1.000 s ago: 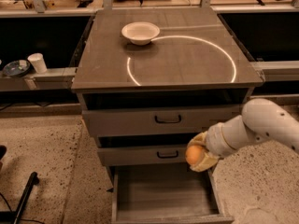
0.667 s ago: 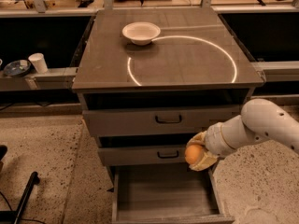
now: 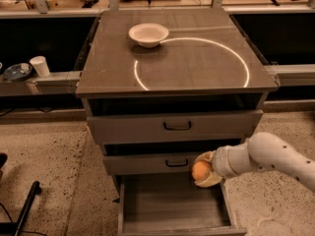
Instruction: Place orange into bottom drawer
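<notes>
The orange (image 3: 201, 171) is held in my gripper (image 3: 204, 170), whose fingers close around it above the right rear part of the open bottom drawer (image 3: 172, 208). The drawer is pulled out and its plank floor shows nothing on it. My white arm (image 3: 268, 156) reaches in from the right. The gripper is just in front of the middle drawer's face.
A white bowl (image 3: 148, 34) sits on the cabinet top (image 3: 177, 58) at the back. Two upper drawers with black handles (image 3: 177, 126) are shut. A white cup (image 3: 40, 66) and a dark dish (image 3: 17, 72) stand on a ledge at left. A black pole (image 3: 24, 205) lies on the floor at left.
</notes>
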`<state>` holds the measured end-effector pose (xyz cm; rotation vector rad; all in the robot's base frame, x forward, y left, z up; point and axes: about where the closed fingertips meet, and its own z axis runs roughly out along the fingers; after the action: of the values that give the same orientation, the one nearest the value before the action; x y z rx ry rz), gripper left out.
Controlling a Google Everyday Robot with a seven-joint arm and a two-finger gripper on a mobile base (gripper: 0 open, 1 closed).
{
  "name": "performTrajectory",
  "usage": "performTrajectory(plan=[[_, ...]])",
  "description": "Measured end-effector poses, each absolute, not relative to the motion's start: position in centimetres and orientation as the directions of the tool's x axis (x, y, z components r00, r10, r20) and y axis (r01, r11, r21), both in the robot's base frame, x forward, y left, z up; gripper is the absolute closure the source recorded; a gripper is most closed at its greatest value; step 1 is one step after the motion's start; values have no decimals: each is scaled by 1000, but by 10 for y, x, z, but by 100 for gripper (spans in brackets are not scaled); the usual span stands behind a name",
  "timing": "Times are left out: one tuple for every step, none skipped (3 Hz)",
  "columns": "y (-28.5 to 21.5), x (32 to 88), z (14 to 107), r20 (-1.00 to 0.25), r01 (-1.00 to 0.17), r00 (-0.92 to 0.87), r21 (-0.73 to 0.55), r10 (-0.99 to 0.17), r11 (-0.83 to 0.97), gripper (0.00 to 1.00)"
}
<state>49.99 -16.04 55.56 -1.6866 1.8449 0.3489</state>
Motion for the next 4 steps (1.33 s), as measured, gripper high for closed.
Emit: performTrajectory(plan=[[-169,505,473,-652,-953,-62,-185,-755,239,100],[-153,489,427,-691,-962,-106,-111,-715,250,100],[-151,491,435,-698,-958,-78,-144,-712,246,100],[-150,511,409,-720,-949,-85,-153,-689,276,100]])
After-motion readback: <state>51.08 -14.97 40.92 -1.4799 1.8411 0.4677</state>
